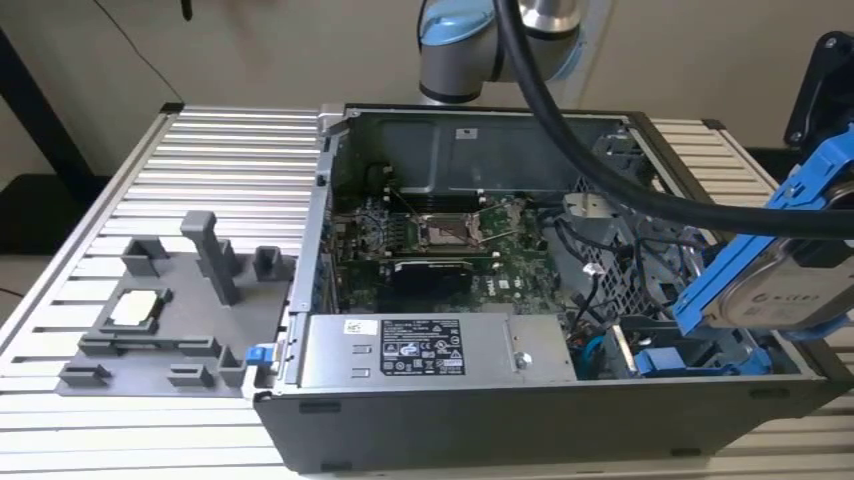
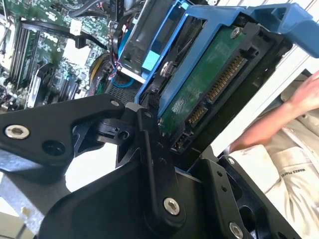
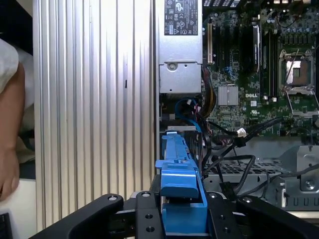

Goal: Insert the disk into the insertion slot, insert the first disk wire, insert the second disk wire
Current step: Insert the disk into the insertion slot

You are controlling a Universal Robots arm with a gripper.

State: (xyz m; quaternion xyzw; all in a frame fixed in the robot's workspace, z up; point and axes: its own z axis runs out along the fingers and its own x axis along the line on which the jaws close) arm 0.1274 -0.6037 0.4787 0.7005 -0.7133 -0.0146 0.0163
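Observation:
The disk [image 1: 785, 288], silver-grey with a white label in a bright blue carrier, hangs tilted over the open computer case's corner at the exterior view's right. My gripper [image 1: 817, 250] is shut on it. In the first wrist view my gripper [image 3: 182, 211] clamps the blue carrier [image 3: 178, 186] edge-on between black fingers [image 3: 144, 216]. The second wrist view shows the disk's green circuit-board underside [image 2: 209, 84] and its connectors. The insertion slot [image 1: 638, 345], a grey bay with blue plastic parts, lies below the disk inside the case. Black wires [image 3: 234, 142] with a white plug run beside the bay.
The case holds a motherboard [image 1: 427, 235] and a grey power supply [image 1: 414, 350]. A grey fixture plate [image 1: 174, 310] with upright pegs lies on the ribbed metal table [image 1: 200, 150] at the exterior view's left. A person's arm [image 2: 279, 114] is close beside the table.

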